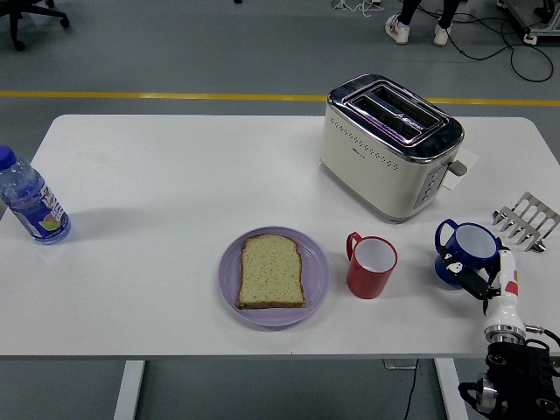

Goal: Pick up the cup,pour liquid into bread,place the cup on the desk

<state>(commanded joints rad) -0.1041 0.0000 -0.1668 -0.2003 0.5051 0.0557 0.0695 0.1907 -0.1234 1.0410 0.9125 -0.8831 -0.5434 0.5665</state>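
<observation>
— One hand is in view: the right hand (479,278), coming up from the lower right corner of the table (175,175). Its black fingers (464,273) are closed around the blue cup (470,251), gripping it low on the side facing the robot.

— Where does that cup sit relative to the toaster?

— Nearer the robot than the toaster (391,144) and a little to its right, upright, mouth open to the camera, white inside. Whether its base touches the table I cannot tell.

— How many cups in all?

— Two. The second is a red cup (371,265), also white inside, standing in front of the toaster and just left of the blue one, handle pointing left.

— And the bread?

— One slice of bread (272,271) lying flat on one purple plate (317,273), in front of the toaster and to its left, just left of the red cup.

— Anything else?

— One metal toast rack (527,220) to the toaster's right, beside the blue cup, and one water bottle (31,200) with a blue cap far to the toaster's left, at the table's edge. One toaster, two slots on top.
</observation>
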